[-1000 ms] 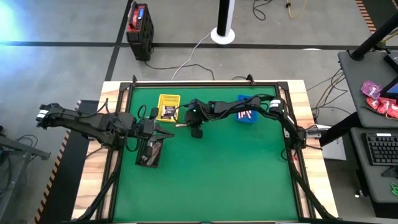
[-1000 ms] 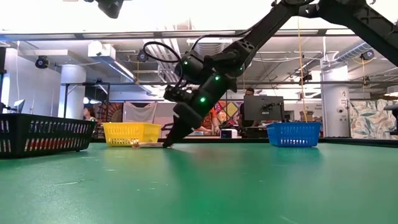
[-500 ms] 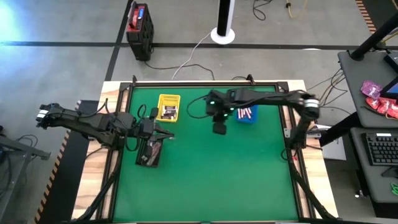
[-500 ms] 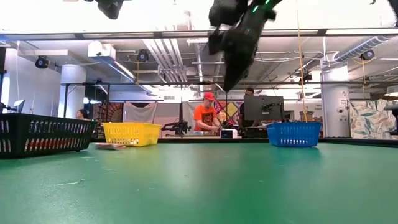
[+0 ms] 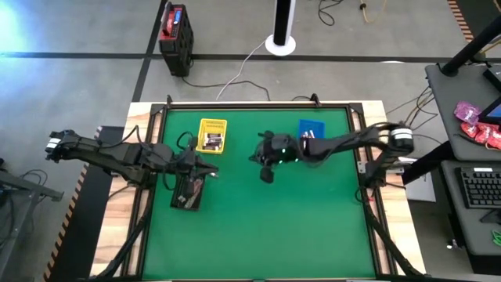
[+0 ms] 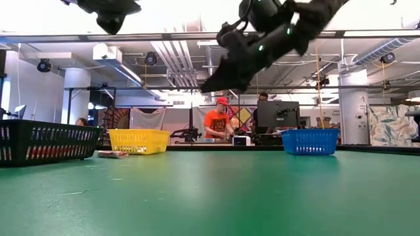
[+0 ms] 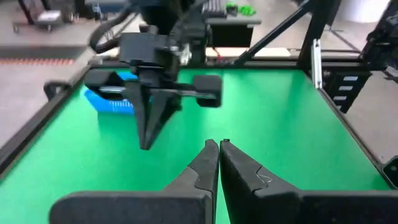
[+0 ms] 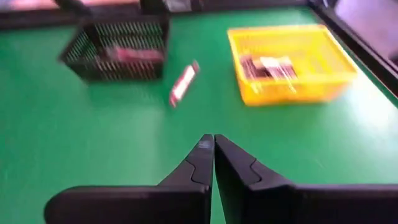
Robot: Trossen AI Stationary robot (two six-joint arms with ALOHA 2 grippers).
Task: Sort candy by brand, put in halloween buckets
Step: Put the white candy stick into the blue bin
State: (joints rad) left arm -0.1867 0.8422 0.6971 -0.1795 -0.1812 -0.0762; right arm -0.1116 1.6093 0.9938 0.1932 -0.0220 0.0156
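Observation:
The yellow bin (image 5: pixel 212 135) holds several candies and stands near the table's far edge. The blue bin (image 5: pixel 312 126) is to its right, and the black bin (image 5: pixel 188 191) sits at the left under my left arm. One reddish-pink candy (image 8: pixel 183 83) lies flat on the green mat between the black bin (image 8: pixel 118 53) and the yellow bin (image 8: pixel 289 62); the low view also shows this candy (image 6: pixel 113 155). My right gripper (image 5: pixel 253 159) hangs shut and empty high over the middle of the table, pointing left. My left gripper (image 5: pixel 210 169) is shut and empty, raised beside the black bin.
A raised frame borders the green mat (image 5: pixel 297 227), whose near half is open surface. My right arm (image 5: pixel 344 142) reaches over the front of the blue bin. A person in an orange shirt (image 6: pixel 216 124) is at work in the room beyond the table.
My right gripper has lifted off the mat beside the yellow bin, swung up and toward the table's right, then come back over the middle, tipped to point left. The loose candy now lies closer to the black bin than a second ago.

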